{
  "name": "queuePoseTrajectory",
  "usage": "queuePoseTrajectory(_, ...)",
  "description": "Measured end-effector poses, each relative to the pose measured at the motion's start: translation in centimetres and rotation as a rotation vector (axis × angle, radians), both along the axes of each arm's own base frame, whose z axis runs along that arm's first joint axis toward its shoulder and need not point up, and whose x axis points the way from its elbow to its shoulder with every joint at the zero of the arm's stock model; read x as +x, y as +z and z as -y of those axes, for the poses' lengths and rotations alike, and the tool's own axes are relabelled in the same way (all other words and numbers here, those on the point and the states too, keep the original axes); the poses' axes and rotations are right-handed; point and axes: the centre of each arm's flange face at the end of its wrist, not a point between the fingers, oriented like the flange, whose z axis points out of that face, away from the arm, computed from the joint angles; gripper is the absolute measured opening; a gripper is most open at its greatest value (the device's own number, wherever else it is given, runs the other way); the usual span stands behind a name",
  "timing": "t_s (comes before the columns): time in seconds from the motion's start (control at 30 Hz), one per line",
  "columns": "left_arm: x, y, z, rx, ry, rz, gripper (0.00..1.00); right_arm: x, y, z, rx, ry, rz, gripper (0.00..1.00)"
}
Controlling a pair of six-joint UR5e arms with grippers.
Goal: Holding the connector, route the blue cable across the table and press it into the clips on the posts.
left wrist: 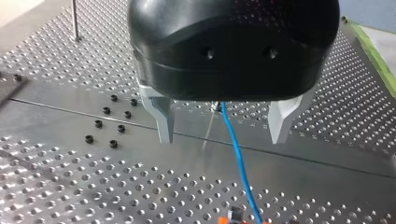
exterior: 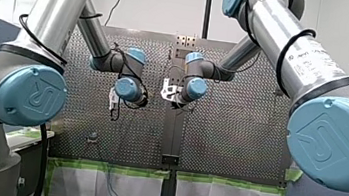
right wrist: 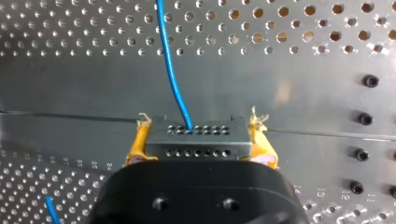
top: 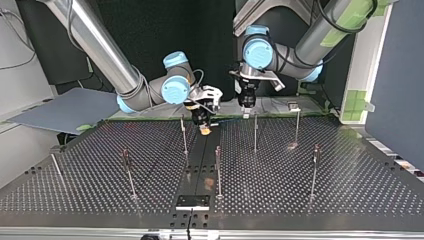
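At the top view's left the table (top: 75, 165) has wide bare room, broken only by two thin posts (top: 127, 170), one of them close to the left edge. Next comes our right gripper (top: 203, 124), hanging low over the smooth middle strip (top: 200, 160) near the table's far edge, just beside another post. In its wrist view its yellow pads (right wrist: 137, 145) are clamped on both ends of the grey connector (right wrist: 196, 137). The blue cable (right wrist: 172, 70) leaves the connector's upper face and runs ahead across the strip onto the holes. A second short piece of blue cable shows beside the gripper body.

Right of it, our left gripper (top: 247, 104) hangs near the same far edge, apart from the right one. Its wrist view shows its metal fingers (left wrist: 162, 119) spread wide with nothing held. The cable passes through the gap, touching neither finger, and runs on to the orange clip at the picture's bottom edge. Further right three more posts stand well apart, with open holed surface between them and out to the table's right edge.
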Motion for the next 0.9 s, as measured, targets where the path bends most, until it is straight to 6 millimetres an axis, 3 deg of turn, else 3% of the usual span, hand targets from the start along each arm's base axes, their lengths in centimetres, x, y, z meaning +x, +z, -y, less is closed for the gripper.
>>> queuePoseTrajectory(0.43,3.1,-2.1,1.5,-0.025,-0.015,-0.01,1.0,-0.2,0.1,0.2,-0.008,0.0,-0.005,0.0)
queuePoseTrajectory(0.9,5.5,-1.7,2.6,-0.056,-0.033,0.007,1.0,-0.3,0.2,0.4,-0.011,-0.004,-0.005,0.0)
